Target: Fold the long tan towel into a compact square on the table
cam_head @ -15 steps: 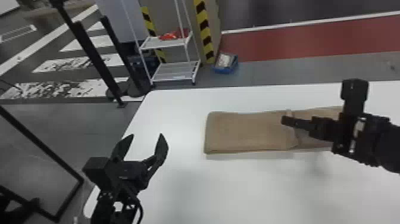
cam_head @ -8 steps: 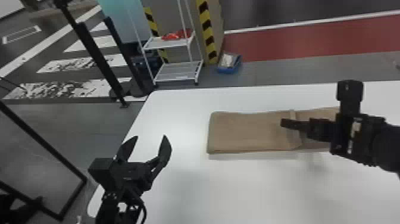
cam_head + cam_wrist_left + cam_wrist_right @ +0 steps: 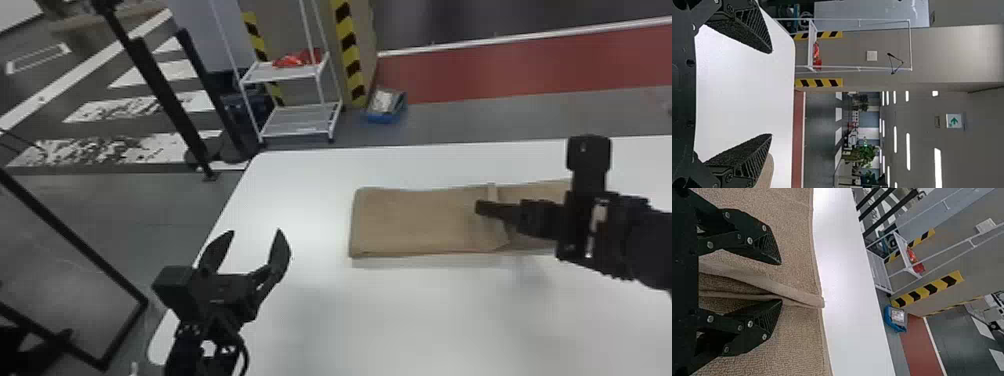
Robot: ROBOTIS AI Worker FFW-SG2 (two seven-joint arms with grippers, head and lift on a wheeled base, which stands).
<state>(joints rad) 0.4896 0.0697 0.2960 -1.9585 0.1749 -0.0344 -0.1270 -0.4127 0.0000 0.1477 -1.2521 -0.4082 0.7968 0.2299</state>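
1. Status: The tan towel (image 3: 415, 220) is laid flat in a partly folded strip on the white table (image 3: 300, 310), near the far edge and well apart from the left edge. Its long sides are set roughly along the far edge.
2. Step in hand: Inward folding is judged to be under way. Two hems, a first hem (image 3: 764, 283) and a second hem (image 3: 736, 295), are brought close together, with a narrow wedge of cloth between them.
3. Right gripper (image 3: 781, 282): It is positioned over the hems with its fingers closing; no cloth is seen to be clamped.
4. Left gripper (image 3: 255, 232): It is held empty and spread above the table near the left edge, apart from the towel.
5. Next move: The hems should be settled flat, after which one half should be lifted and laid over the other.
6. Obstruction: The towel's right portion is partly covered by the right arm (image 3: 645, 240); the hems could be dragged if it is moved sideways at low height.
7. Surroundings: A white rack (image 3: 280, 76) bearing a red item (image 3: 300, 59) and a blue bin (image 3: 382, 119) are located beyond the far edge. No hindrance is expected from them.
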